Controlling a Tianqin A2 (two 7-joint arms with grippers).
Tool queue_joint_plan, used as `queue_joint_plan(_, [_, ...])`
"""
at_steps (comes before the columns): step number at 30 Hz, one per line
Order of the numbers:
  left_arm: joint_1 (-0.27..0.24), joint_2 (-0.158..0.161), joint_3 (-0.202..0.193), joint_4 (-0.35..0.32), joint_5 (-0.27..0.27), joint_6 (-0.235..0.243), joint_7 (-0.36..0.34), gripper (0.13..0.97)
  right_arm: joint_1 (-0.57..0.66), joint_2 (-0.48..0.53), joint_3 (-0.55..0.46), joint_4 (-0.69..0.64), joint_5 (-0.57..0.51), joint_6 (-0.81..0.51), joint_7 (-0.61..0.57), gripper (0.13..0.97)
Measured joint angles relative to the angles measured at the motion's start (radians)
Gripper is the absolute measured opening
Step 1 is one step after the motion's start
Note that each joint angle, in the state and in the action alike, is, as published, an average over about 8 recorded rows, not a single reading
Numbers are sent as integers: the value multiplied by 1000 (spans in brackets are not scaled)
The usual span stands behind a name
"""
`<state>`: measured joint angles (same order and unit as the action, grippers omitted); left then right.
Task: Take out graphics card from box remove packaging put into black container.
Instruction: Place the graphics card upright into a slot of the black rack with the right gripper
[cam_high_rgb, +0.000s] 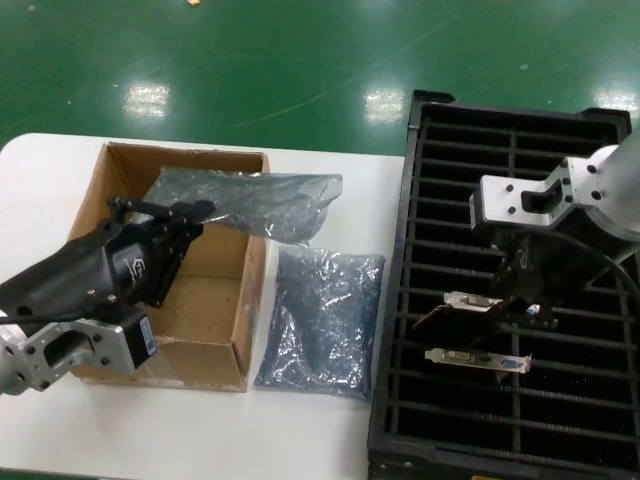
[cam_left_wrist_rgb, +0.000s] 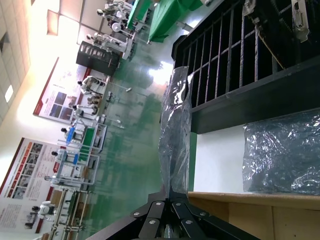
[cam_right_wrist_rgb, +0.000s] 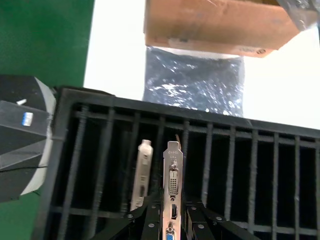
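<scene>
My right gripper (cam_high_rgb: 508, 298) (cam_right_wrist_rgb: 172, 207) is shut on a graphics card (cam_high_rgb: 468, 302) (cam_right_wrist_rgb: 173, 175) by its silver bracket end, holding it low over the black container (cam_high_rgb: 590, 400) (cam_right_wrist_rgb: 225, 150). A second card (cam_high_rgb: 478, 358) (cam_right_wrist_rgb: 142, 172) stands in a slot beside it. My left gripper (cam_high_rgb: 198, 212) (cam_left_wrist_rgb: 170, 192) is over the brown box (cam_high_rgb: 205, 345) (cam_left_wrist_rgb: 250, 210), shut on one end of a crinkly grey packaging bag (cam_high_rgb: 255, 205) (cam_left_wrist_rgb: 175, 130). That bag stretches out past the box's far right corner.
Another grey bag (cam_high_rgb: 322, 322) (cam_left_wrist_rgb: 285, 155) (cam_right_wrist_rgb: 192, 82) lies flat on the white table (cam_high_rgb: 300, 430) between the box and the container. The container's slots around the two cards hold nothing. Green floor lies beyond the table's far edge.
</scene>
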<state>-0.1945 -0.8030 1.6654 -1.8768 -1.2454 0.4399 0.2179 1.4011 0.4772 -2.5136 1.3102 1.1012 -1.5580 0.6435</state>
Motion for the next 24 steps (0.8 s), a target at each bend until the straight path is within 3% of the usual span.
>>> queue_joint_plan(24, [0,0,0,0,0,0,0,140,-39,-77,45,-73,-109,22,-43,226])
